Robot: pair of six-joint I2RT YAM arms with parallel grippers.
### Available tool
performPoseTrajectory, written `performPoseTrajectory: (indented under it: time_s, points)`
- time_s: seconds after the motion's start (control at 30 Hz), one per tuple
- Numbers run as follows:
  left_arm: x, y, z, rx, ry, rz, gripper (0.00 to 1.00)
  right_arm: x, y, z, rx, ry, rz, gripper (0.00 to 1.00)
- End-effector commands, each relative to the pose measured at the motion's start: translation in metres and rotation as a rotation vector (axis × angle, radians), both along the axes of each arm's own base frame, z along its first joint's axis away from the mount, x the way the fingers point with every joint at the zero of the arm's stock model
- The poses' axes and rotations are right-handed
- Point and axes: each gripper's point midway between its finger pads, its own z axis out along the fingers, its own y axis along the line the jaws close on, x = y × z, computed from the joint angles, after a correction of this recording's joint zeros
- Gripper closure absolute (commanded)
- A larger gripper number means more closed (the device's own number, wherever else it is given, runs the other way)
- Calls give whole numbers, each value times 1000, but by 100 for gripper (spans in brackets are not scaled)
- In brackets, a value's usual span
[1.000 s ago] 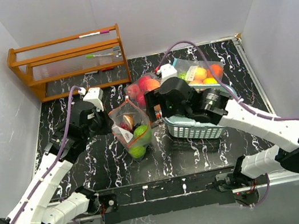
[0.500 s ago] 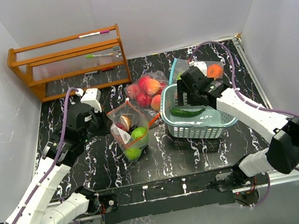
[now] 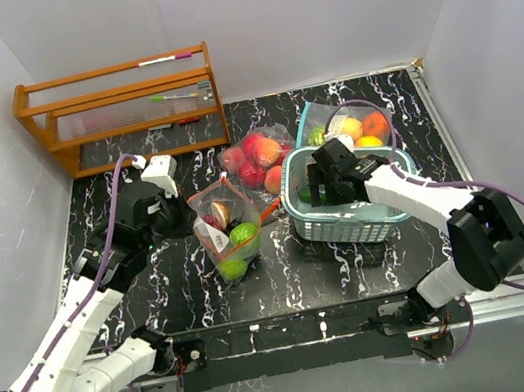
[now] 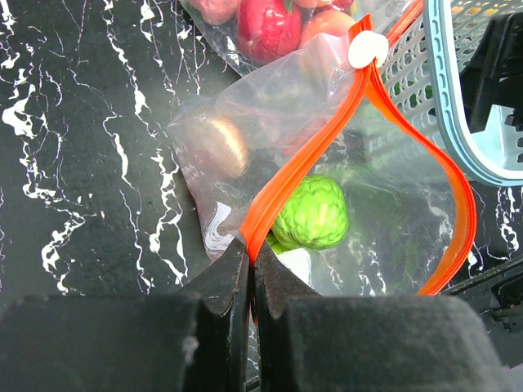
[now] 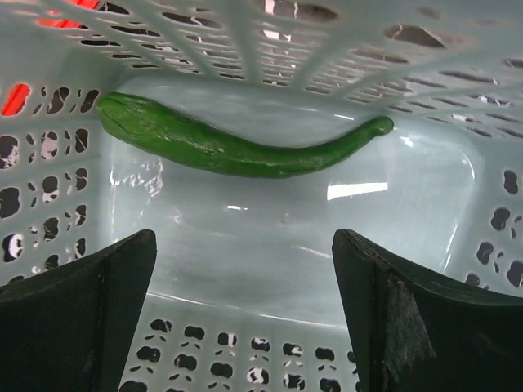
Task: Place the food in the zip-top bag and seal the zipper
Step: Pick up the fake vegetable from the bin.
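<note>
Right jaws sunk into basket (image 3: 347, 230), open, masking pepper (image 5: 237, 151) overhead; left jaws pinch bag (image 4: 253, 114).

You have bright, even light from above, only soft shadows on the dark table (image 3: 186, 282), a white glare patch on the basket (image 5: 351, 189) floor, shiny reflections on the bag (image 4: 270, 90), top view sharp

White walls (image 3: 310, 5), black marbled table (image 3: 174, 272)

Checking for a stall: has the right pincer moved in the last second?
Yes. The right pincer went from left of the basket to inside it, above the long green vegetable.
</note>
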Motion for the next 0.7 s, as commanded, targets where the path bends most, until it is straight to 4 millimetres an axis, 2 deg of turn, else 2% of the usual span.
performPoseTrajectory:
  time_s: [0.0, 0.27, 0.3, 0.5, 0.67]
  points:
    - [0, 0, 12, -17, -45, -5, 100, 25, 10, 4, -5, -86, 103, 9]
    - [3, 0, 11, -7, -43, -2, 100, 35, 10, 1, -117, -145, 321, 9]
    - [3, 1, 11, -5, -43, 1, 100, 34, 12, -2, -120, -146, 359, 12]
    - [4, 1, 14, -6, -49, 5, 100, 27, 22, -31, -85, -62, 518, 23]
    - [4, 2, 13, -4, -46, 9, 100, 25, 20, -53, -99, -18, 548, 24]
